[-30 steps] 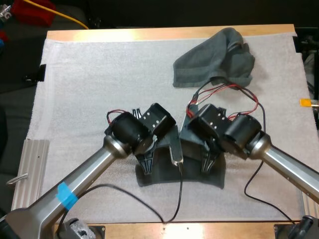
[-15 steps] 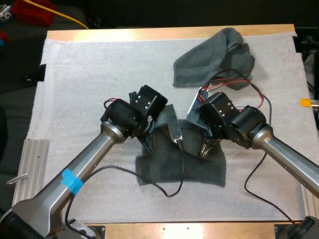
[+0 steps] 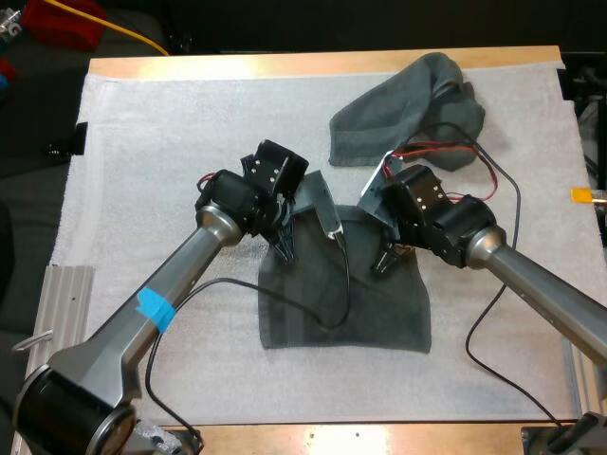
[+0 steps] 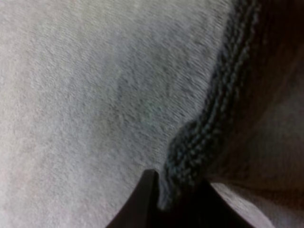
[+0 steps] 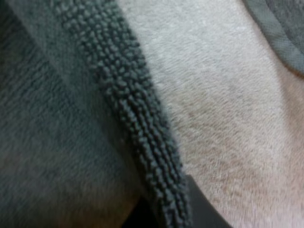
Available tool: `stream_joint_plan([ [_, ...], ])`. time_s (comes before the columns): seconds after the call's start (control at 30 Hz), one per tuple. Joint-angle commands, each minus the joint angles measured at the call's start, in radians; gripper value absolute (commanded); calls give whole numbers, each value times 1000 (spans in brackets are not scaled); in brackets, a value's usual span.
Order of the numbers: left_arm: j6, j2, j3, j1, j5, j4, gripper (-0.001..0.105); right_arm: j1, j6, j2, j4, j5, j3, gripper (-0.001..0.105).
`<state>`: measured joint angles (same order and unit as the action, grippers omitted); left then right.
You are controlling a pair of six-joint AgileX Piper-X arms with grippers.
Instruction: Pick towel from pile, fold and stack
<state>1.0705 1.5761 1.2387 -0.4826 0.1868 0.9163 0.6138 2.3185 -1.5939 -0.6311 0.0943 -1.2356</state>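
Fingers of the left gripper (image 3: 285,254), just left of frame centre, pinch the upper-left edge of the flat towel (image 3: 341,318), spread lower centre on the white mat (image 3: 142,142). The right gripper (image 3: 382,263), right of centre, clamps its upper-right edge. A crumpled towel (image 3: 403,114) lies upper right, apart from the flat one.

**Table and surroundings**

A light wooden table (image 3: 313,64) carried a white fleecy mat (image 3: 171,142) across its top. A ribbed grey metal plate (image 3: 57,327) lay beside the mat's near left corner. A yellow cable (image 3: 133,36) ran beyond the table's far left corner.
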Motion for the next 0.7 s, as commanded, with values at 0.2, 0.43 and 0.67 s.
stream_joint_plan([
  [0.2, 0, 76, 1, 48, -5, -87, 28, -16, -18, -80, 166, 60, 4, 14],
  [0.43, 2, 85, 1, 50, 155, -194, 70, -16, -38, -101, 273, 169, 4, 66],
  [0.67, 60, 52, 1, 50, 340, -228, 69, -16, -52, -75, 348, 387, 4, 75],
])
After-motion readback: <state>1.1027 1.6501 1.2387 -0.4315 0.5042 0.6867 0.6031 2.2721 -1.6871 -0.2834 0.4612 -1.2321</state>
